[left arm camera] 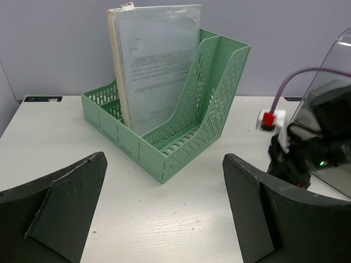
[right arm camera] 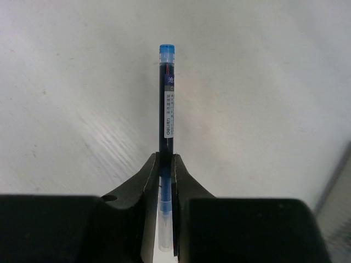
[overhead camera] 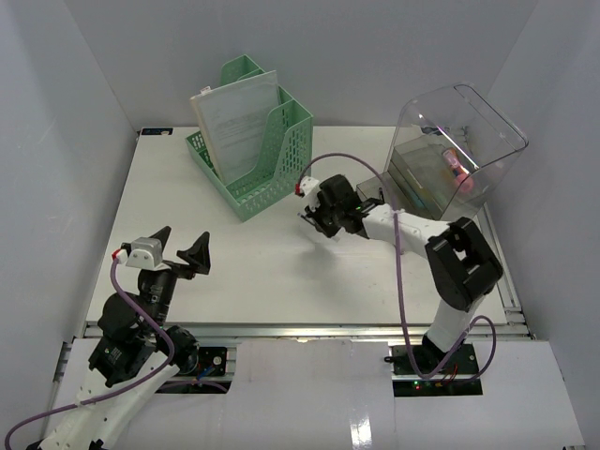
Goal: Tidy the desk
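The white desk (overhead camera: 253,262) carries a green file rack (overhead camera: 251,141) holding a stack of papers (overhead camera: 236,117) at the back. My right gripper (overhead camera: 312,217) is over the desk's middle, right of the rack's front corner. It is shut on a blue pen (right arm camera: 166,98) that sticks out past the fingertips above the bare desk surface (right arm camera: 263,98). My left gripper (overhead camera: 180,248) is open and empty near the front left; in the left wrist view its black fingers (left arm camera: 258,208) frame bare desk, with the rack (left arm camera: 170,118) and papers (left arm camera: 156,66) beyond.
A clear plastic bin (overhead camera: 455,150) with a pink item inside stands at the back right, its edge showing in the left wrist view (left arm camera: 334,98). A metal rail (overhead camera: 309,330) runs along the desk's front edge. Grey walls enclose the desk.
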`<state>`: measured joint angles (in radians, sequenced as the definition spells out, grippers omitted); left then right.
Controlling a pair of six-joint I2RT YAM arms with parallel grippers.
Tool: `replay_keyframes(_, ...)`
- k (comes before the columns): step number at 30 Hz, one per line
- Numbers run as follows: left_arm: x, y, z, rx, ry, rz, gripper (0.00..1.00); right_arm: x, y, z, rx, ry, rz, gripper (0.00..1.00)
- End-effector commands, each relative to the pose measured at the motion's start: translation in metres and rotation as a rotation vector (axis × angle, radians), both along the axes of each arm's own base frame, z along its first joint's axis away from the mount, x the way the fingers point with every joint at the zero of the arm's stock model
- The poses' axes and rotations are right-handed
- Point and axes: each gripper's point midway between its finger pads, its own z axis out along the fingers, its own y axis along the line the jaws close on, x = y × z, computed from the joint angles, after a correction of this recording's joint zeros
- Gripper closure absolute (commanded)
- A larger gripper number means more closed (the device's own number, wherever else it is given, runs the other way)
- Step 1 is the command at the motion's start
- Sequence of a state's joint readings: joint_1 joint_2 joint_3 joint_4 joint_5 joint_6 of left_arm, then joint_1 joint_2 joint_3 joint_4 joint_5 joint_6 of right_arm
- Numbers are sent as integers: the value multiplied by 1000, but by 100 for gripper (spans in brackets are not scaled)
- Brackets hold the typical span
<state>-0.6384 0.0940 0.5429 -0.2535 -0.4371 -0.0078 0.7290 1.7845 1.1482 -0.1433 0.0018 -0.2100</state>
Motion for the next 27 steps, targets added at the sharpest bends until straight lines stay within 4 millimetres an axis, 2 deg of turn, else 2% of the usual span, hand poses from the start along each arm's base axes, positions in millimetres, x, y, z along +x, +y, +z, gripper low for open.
replay_keyframes(1,1,-7,-2,12,-1,-30,2,12,-28,74,119,-82,161,92)
replay_keyframes(4,1,-9,-2,13,-1,-43,2,30,-75,88,105,-116,56,92)
replay_keyframes(8,2,-12,-4,17,4,-54,2,48,-140,85,-25,-182,-150,92)
replay_keyframes(14,3,-15,-5,23,13,-62,2,61,-194,75,-94,-218,-337,91)
replay_keyframes(18,4,-16,-7,26,19,-62,2,63,-211,55,-113,-175,-372,88)
replay_keyframes(19,4,-16,-7,26,19,-63,2,63,-212,52,-115,-170,-375,85)
replay_keyframes(21,5,-17,-8,29,24,-64,2,62,-214,47,-128,-160,-364,74)
replay_keyframes(25,6,-18,-9,34,30,-67,2,61,-211,50,-129,-171,-327,62)
replay_keyframes(27,6,-18,-10,35,31,-65,2,58,-203,56,-99,-178,-279,61)
